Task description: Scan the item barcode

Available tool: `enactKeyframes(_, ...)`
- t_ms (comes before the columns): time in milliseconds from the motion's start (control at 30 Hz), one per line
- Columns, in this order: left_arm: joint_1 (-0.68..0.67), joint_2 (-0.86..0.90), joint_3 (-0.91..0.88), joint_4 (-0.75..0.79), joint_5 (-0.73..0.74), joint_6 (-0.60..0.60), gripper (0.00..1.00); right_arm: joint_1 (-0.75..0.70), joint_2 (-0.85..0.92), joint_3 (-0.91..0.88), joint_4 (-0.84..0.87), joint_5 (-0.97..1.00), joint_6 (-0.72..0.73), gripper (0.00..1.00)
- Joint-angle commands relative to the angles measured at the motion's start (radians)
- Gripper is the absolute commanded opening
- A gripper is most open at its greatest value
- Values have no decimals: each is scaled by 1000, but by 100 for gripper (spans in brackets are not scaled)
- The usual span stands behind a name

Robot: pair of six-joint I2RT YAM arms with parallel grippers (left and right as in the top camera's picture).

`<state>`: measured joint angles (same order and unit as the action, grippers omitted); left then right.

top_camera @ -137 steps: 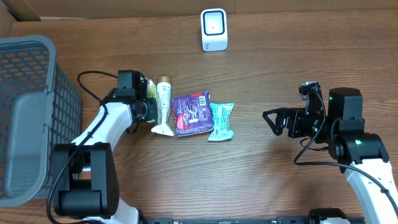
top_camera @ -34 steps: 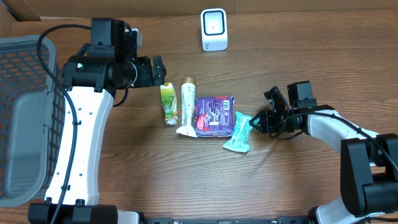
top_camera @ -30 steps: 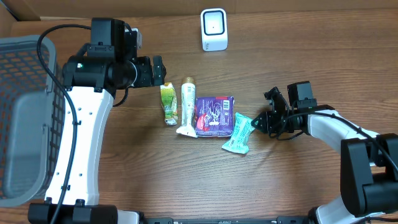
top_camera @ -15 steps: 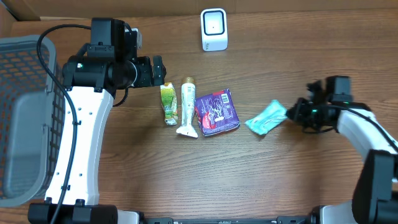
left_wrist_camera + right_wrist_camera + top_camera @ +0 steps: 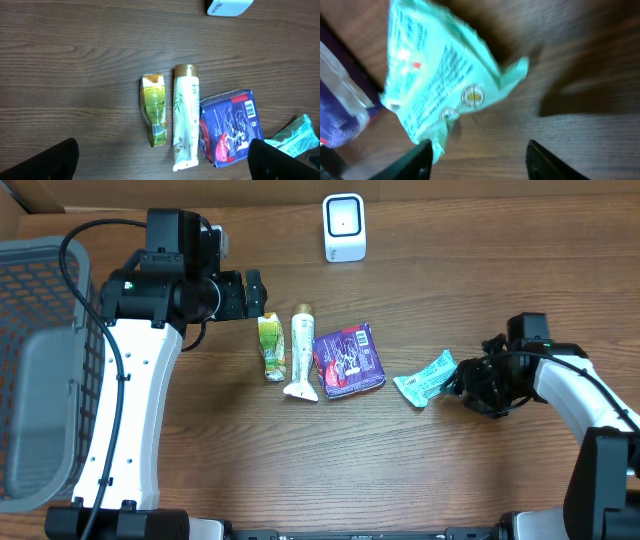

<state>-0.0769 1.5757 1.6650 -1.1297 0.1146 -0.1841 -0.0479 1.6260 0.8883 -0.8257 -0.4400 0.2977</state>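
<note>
"While the green packet (image 5: 425,378) lies on the counter (image 5: 330,460), is the right tool (image 5: 478,150) holding it?"

"No. Its two fingers stand apart, with bare wood between them. The packet sits just in front of them, one corner close to one finger."

"Why is the packet over there by itself?"

"I think it lies apart from the purple packet (image 5: 348,360) so the tool can get at it alone. Its printed side faces up, so the tool's camera can see the writing. I cannot find the bar lines from here."

"Where does it need to go?"

"To the white scanner (image 5: 344,227) at the far edge of the counter. That is well apart from the packet, so the scan is not done yet."

"What about the left tool (image 5: 257,294)?"

"It hangs high over the counter, fingers wide apart, nothing in them. I guess it is up there so it can look down on the yellow pouch (image 5: 154,107), the tube (image 5: 185,120) and the purple packet."

"What comes next?"

"I think the right tool needs to pinch the packet by its edge. It looks thin and crinkly, so it could slip."
</note>
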Motion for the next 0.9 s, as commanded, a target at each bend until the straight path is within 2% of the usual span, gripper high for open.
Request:
enactKeyframes(0, -4, 8, 6, 4, -12, 4, 100, 13, -19, 14, 6, 65, -19, 67)
enactKeyframes(233, -4, 8, 6, 4, -11, 4, 100, -11, -20, 135, -9, 54, -212, 70)
enactKeyframes(267, -4, 8, 6, 4, -12, 4, 100, -11, -20, 158, -14, 34, -222, 63)
enactKeyframes(300, -4, 8, 6, 4, -11, 5, 100, -10, -19, 179, -12, 2, -220, 48)
enactKeyframes(367, -4, 8, 6, 4, -12, 5, 100, 7, -20, 192, 17, -80, -220, 26)
enactKeyframes(467, -4, 8, 6, 4, -11, 5, 100, 49, -12, 184, 48, -106, -166, 4)
enactKeyframes(600, -4, 8, 6, 4, -11, 4, 100, 114, 4, 124, 108, -73, -60, 4)
enactKeyframes(867, -4, 8, 6, 4, -11, 5, 100, 135, 20, -13, 213, -30, -8, 4)
